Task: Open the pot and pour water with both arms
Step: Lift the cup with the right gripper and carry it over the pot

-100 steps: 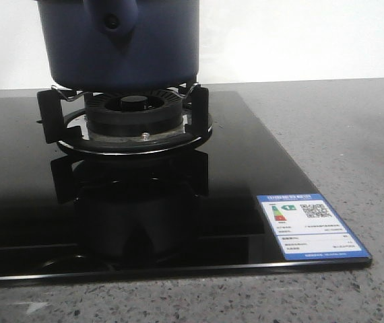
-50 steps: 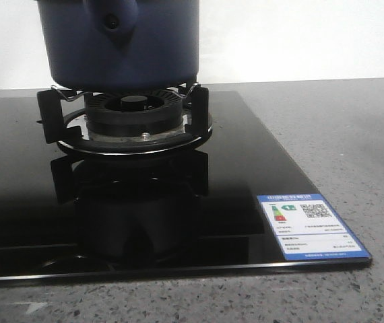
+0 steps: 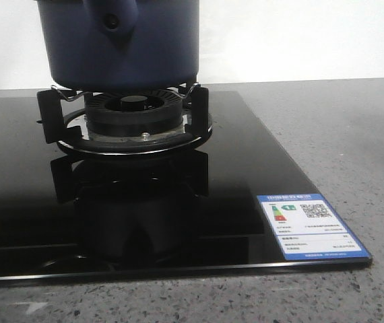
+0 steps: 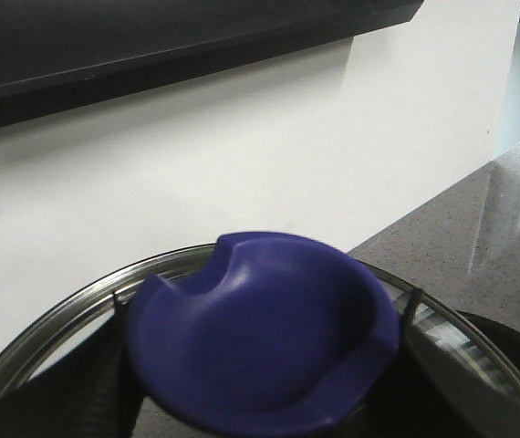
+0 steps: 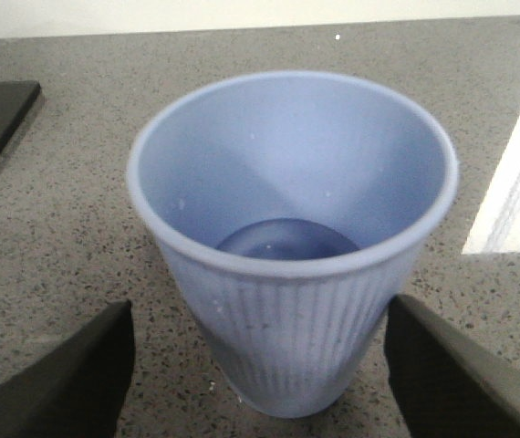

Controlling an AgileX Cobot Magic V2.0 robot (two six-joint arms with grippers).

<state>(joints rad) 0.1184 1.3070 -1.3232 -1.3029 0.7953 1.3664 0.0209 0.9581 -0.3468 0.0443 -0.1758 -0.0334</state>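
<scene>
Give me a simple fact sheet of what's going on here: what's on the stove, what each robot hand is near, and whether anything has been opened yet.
On the stove: dark blue pot sitting on the burner of a black glass hob
Pot lid: glass lid with a dark blue knob, apparently still on
Left gripper: right at the knob; fingers barely visible, grip unclear
Right gripper: open, fingers either side of a pale blue ribbed cup, not touching
Cup: upright on the grey counter
Sticker: energy label on the hob's front corner
</scene>
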